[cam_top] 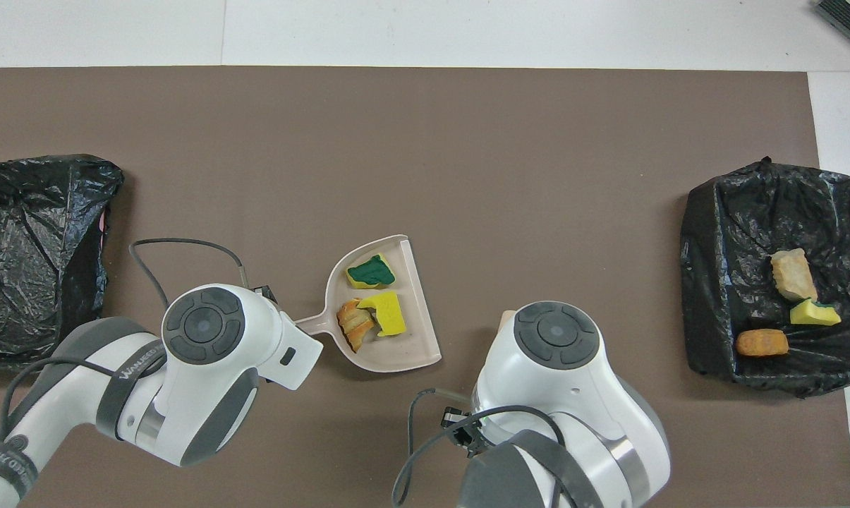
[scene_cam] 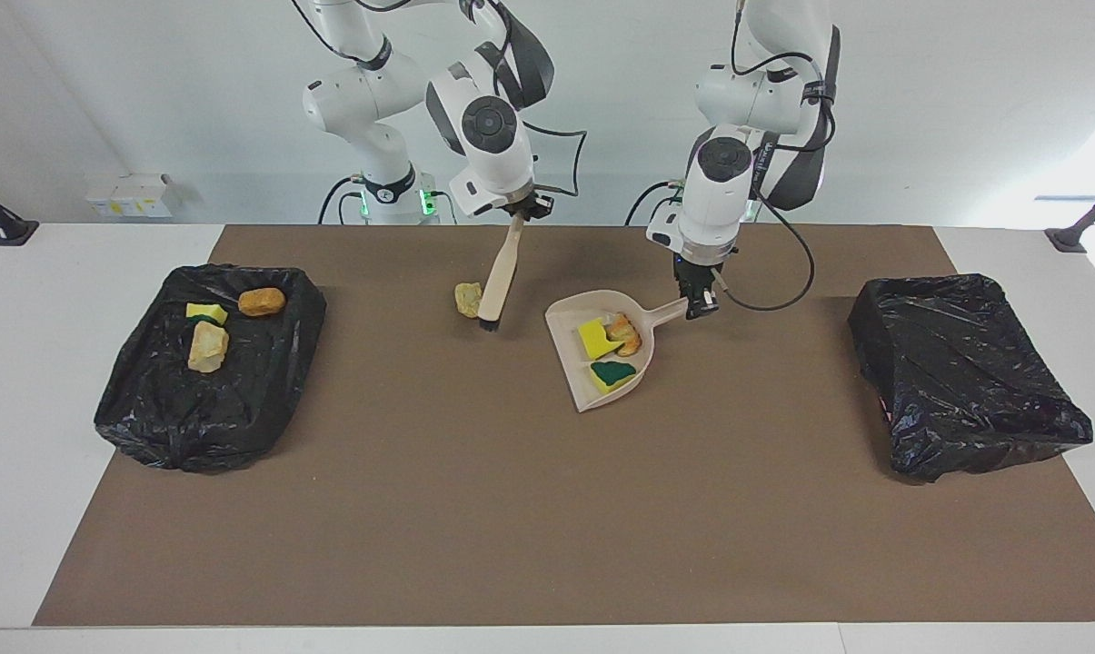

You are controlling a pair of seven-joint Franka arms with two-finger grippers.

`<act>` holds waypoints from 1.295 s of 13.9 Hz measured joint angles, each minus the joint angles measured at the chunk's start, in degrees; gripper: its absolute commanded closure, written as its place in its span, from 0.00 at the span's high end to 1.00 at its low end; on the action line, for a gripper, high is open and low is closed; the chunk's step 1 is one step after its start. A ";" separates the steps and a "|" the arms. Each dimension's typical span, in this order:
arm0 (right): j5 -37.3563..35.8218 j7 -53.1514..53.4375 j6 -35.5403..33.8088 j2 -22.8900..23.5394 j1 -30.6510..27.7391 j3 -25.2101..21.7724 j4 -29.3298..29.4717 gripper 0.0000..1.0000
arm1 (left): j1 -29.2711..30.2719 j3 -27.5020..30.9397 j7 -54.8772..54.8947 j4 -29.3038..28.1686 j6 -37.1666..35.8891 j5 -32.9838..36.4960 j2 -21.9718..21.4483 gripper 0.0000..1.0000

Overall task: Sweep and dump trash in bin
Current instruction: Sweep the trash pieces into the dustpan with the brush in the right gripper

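Observation:
My right gripper (scene_cam: 522, 213) is shut on the handle of the beige brush (scene_cam: 500, 277), which hangs slanted with its bristles down at the mat. A tan trash lump (scene_cam: 468, 299) lies right beside the bristles, toward the right arm's end. My left gripper (scene_cam: 699, 305) is shut on the handle of the beige dustpan (scene_cam: 645, 368). In the pan (cam_top: 403, 353) lie a yellow sponge piece (cam_top: 388, 312), a green-topped sponge piece (cam_top: 370, 271) and an orange lump (cam_top: 354, 326). The pan's mouth faces the right arm's end. In the overhead view both grippers are hidden under their wrists.
A black-lined bin (scene_cam: 193, 427) at the right arm's end holds a beige lump (scene_cam: 207, 347), a yellow sponge piece (scene_cam: 206, 312) and an orange lump (scene_cam: 262, 302). A second black-lined bin (scene_cam: 965, 381) stands at the left arm's end.

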 measured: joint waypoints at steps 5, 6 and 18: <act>-0.46 7.62 -0.39 -5.56 -0.05 0.00 -10.08 0.00 | -0.47 0.06 -0.77 -0.31 0.16 0.00 -0.06 0.00; -0.54 6.77 1.16 -7.60 -0.05 0.01 -13.13 0.00 | -0.50 0.07 -0.83 -0.33 0.16 0.00 -0.06 0.00; -0.58 -21.86 23.81 6.53 0.31 0.21 -7.05 0.00 | -0.53 0.09 -0.94 -0.35 0.16 0.00 -0.07 0.00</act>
